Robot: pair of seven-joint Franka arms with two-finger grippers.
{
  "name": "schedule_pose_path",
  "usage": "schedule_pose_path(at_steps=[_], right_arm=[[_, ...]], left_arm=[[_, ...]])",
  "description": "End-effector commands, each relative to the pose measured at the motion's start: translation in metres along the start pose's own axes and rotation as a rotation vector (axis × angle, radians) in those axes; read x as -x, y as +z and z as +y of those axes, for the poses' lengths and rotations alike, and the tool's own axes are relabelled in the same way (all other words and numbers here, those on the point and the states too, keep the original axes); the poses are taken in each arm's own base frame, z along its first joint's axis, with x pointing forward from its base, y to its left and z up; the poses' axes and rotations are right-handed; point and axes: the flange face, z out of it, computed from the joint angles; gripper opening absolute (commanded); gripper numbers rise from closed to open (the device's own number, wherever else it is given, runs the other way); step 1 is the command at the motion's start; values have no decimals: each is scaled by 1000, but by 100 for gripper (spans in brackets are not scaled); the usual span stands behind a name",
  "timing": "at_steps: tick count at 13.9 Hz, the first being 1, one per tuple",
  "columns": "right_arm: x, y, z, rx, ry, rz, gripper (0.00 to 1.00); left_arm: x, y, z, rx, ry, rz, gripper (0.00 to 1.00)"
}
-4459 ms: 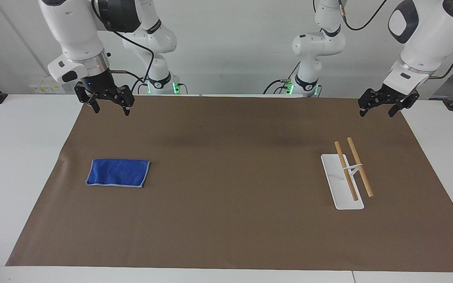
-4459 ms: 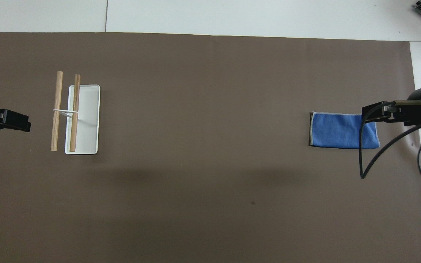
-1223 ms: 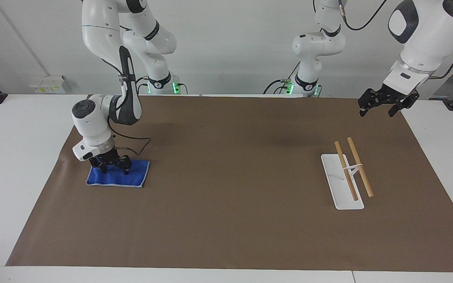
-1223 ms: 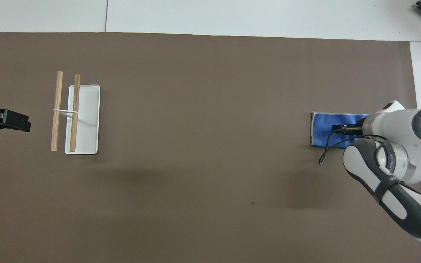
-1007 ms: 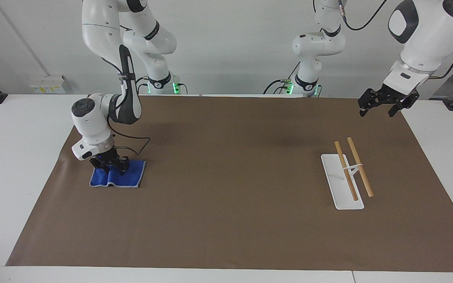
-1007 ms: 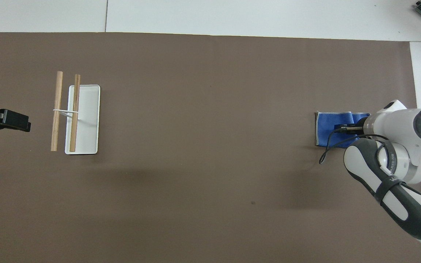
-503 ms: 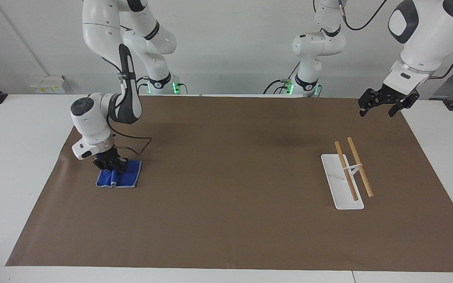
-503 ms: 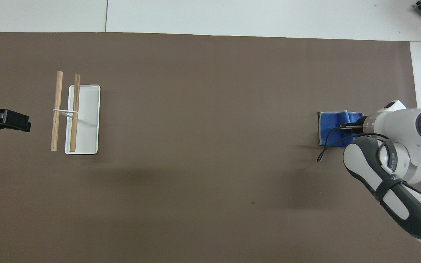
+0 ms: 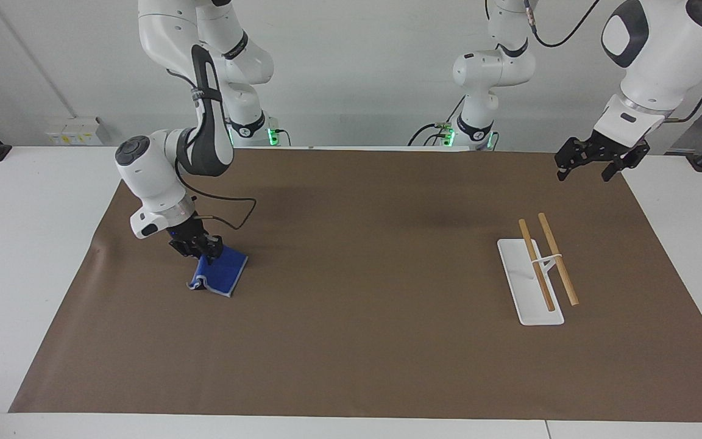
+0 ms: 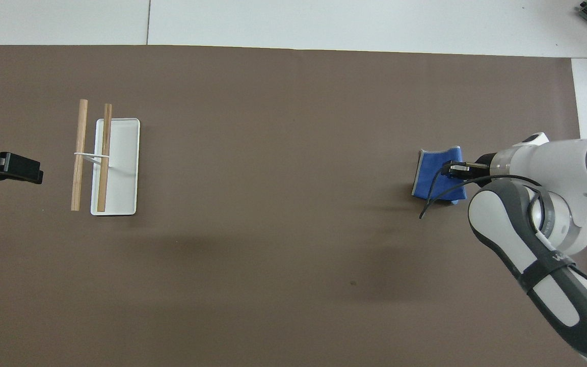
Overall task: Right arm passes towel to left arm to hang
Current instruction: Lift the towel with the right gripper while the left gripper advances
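The blue towel (image 9: pixel 222 276) hangs bunched from my right gripper (image 9: pixel 203 251), which is shut on its upper fold, low over the brown mat at the right arm's end of the table. Its lower edge looks to be touching the mat. In the overhead view the towel (image 10: pixel 432 171) shows beside the right gripper (image 10: pixel 457 169), partly under the wrist cable. My left gripper (image 9: pixel 588 169) is open and empty and waits raised over the mat's edge at the left arm's end; its tip shows in the overhead view (image 10: pixel 16 169).
A white rack base (image 9: pixel 524 286) with two wooden bars (image 9: pixel 558 259) on a small white post stands toward the left arm's end, also in the overhead view (image 10: pixel 120 168). The brown mat (image 9: pixel 363 256) covers most of the white table.
My right gripper came down onto the flat towel, shut on it and bunched it up. It has now raised it a little and carried it toward the table's middle. The left arm has not moved.
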Motion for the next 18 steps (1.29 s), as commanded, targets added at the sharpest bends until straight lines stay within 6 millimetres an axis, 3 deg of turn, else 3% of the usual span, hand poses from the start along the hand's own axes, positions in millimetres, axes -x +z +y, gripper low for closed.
schedule_pose_path(at_steps=[1,4,9,14,18], right_arm=[[11,-20,-63,-42,93,-27,0],[34,-32,-140,-80,67,-27,0],[76,-58,-223,-125,-85,-3,0],[109,-76,-286,-176,-249,20,0],[122,-86,-309,-198,-292,30,0]], left_arm=[[7,-2,-2,-15,-9,6,100],[7,-2,-2,-16,-9,6,100],[7,-2,-2,-15,-9,6,100],[7,-2,-2,-15,-9,6,100],[9,-1,11,-15,12,-11,100]])
